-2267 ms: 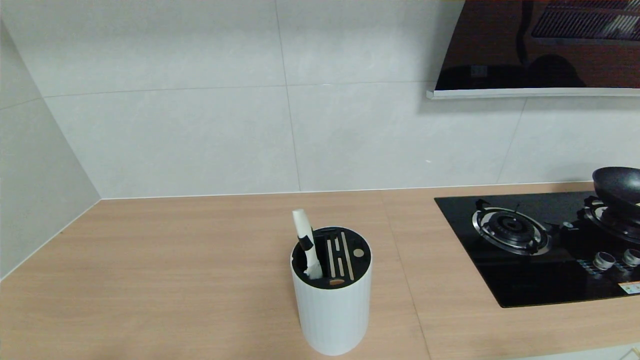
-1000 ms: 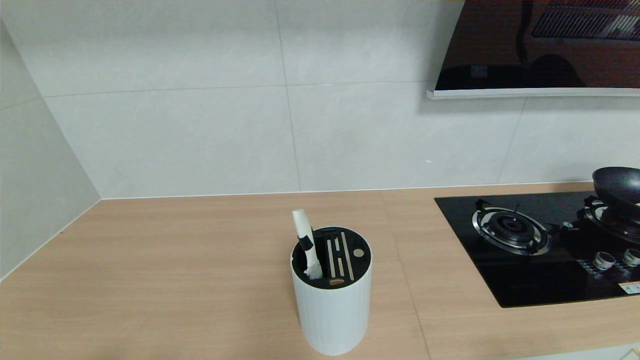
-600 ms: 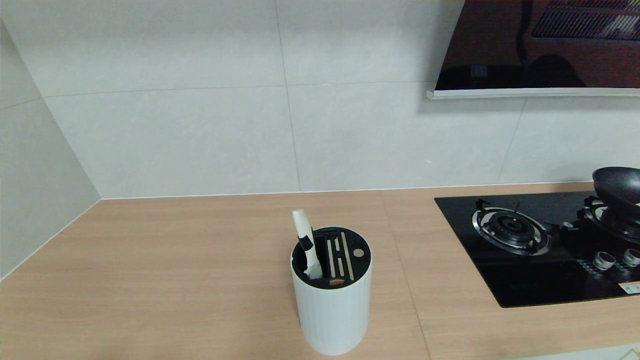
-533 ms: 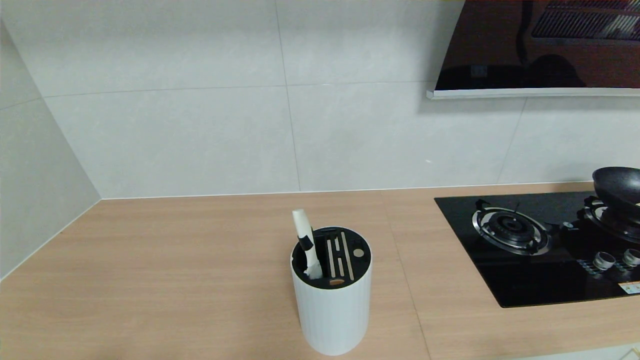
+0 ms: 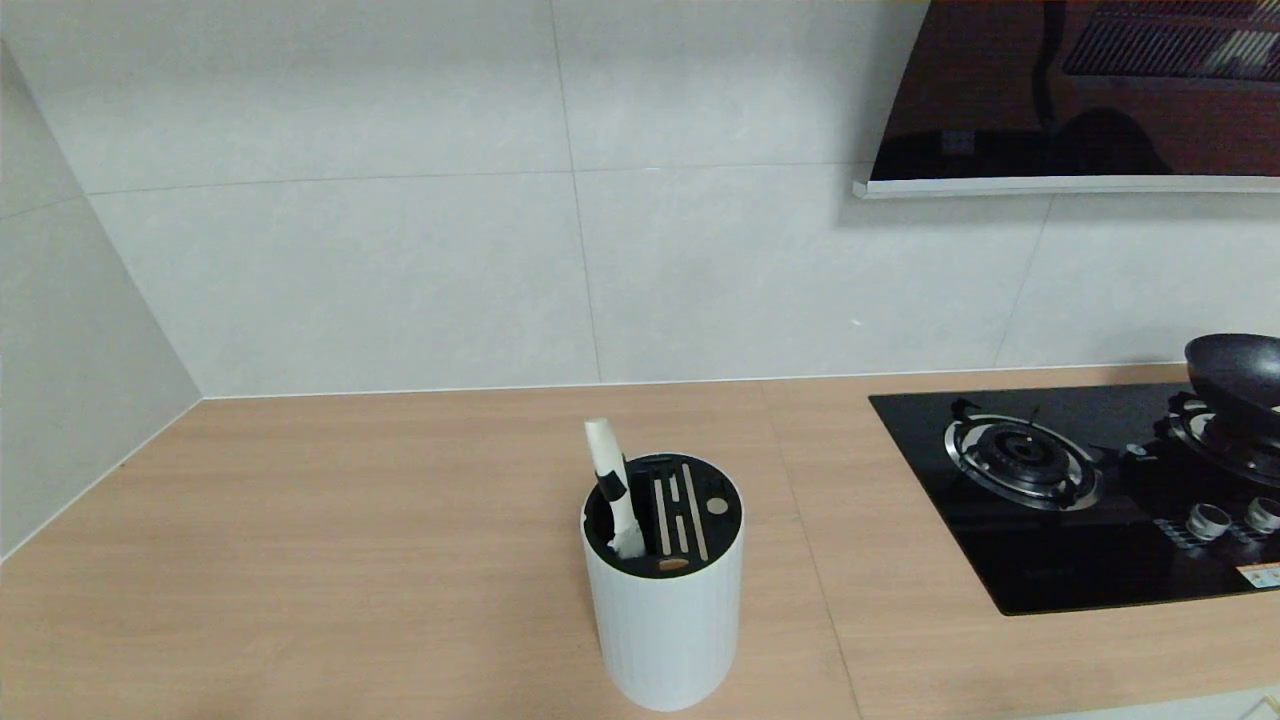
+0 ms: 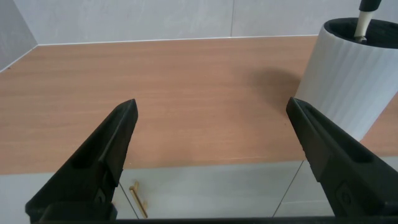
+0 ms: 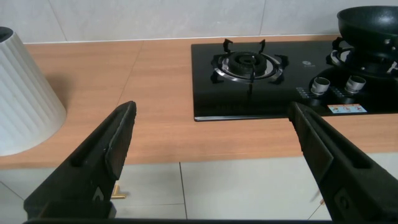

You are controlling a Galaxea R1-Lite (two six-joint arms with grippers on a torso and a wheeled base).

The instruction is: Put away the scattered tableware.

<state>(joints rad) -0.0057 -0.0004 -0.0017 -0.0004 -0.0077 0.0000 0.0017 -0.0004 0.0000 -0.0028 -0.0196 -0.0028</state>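
A home kitchen is shown — a black glass gas hob (image 5: 1080,545) is set into a wood-grain table (image 5: 350,520), with a dark pan (image 5: 1235,365) on one burner. A range hood (image 5: 1080,90) is mounted above, on a wall clad in large pale tiles (image 5: 400,250), and cabinet fronts (image 6: 217,193) are seen below.

White, vertically ribbed holder (image 5: 665,620); black top insert (image 5: 712,523) with pale slots. In it, a handle (image 5: 607,452): white with a black band. Light wood-grain bench (image 5: 350,520). Right of the holder, hob (image 5: 1060,560) glossy black, burner rings (image 5: 1022,460) silver; pan (image 5: 1235,365) black. Pale grey wall tiles (image 5: 400,250).
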